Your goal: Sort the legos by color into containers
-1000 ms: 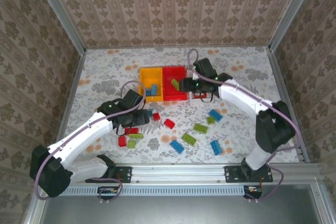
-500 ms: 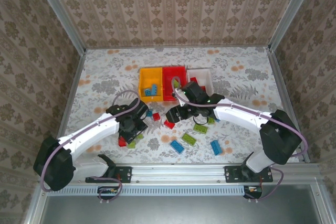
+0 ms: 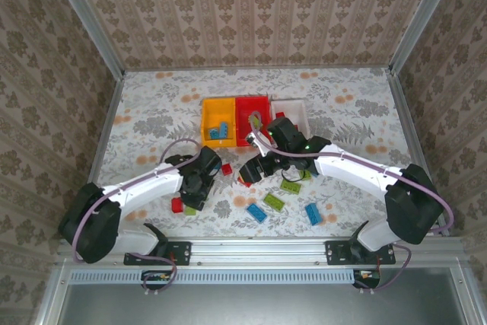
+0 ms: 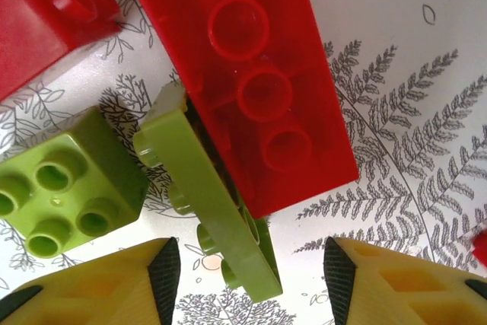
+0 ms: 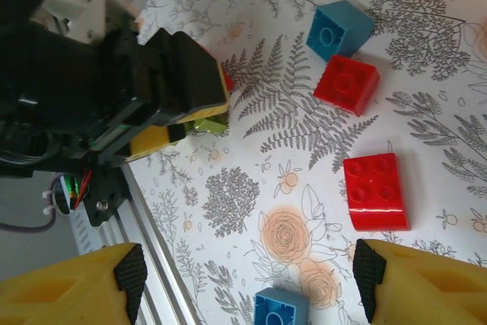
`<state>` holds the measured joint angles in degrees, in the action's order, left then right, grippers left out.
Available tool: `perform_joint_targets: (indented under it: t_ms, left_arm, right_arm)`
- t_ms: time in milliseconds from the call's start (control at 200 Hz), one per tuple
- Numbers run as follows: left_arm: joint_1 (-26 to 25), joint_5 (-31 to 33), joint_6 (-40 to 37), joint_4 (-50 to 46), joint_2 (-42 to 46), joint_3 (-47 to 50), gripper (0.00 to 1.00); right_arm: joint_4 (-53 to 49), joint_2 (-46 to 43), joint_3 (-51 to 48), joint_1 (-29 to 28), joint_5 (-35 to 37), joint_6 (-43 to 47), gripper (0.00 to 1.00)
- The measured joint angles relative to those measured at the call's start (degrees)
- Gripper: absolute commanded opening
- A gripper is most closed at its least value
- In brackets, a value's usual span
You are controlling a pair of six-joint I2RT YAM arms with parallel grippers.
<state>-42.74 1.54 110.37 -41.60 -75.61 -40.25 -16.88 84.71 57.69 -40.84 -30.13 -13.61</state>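
The left end effector [image 4: 251, 283] is hovering with its jaws spread and empty, the lower end of a thin lime green lego [image 4: 209, 203] lying between them and leaning on a red lego [image 4: 251, 74] on the worktop [image 4: 411, 112]. The right end effector [image 5: 247, 279] is gaping wide, gripping nothing, near a second red lego [image 5: 375, 192]. Further back, the yellow-orange container [image 3: 213, 112], red container [image 3: 243, 108] and white container [image 3: 295, 112] are sitting side by side.
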Motion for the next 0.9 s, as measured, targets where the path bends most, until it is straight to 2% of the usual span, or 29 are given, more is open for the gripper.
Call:
perform_joint_targets:
  t_ms: [335,595,795,905]
  left_arm:
    - [0.0,-0.1,2.7,2.6,-1.2,1.6,0.32]
    - [0.0,-0.2,3.1,2.6,-0.9,1.6,0.11]
    - [-0.5,-0.1,3.2,-0.8,1.0,0.8,0.07]
    - [-1.3,0.0,3.0,-3.9,3.4,-2.3,0.03]
  right_arm:
    - [0.0,-0.2,0.0,0.0,-0.4,0.0,0.75]
    - [0.0,-0.2,0.0,0.0,-0.4,-0.2,0.74]
    - [0.0,-0.5,0.0,0.6,-0.3,-0.7,0.74]
    - [0.1,-2.4,0.0,3.9,0.2,-2.9,0.73]
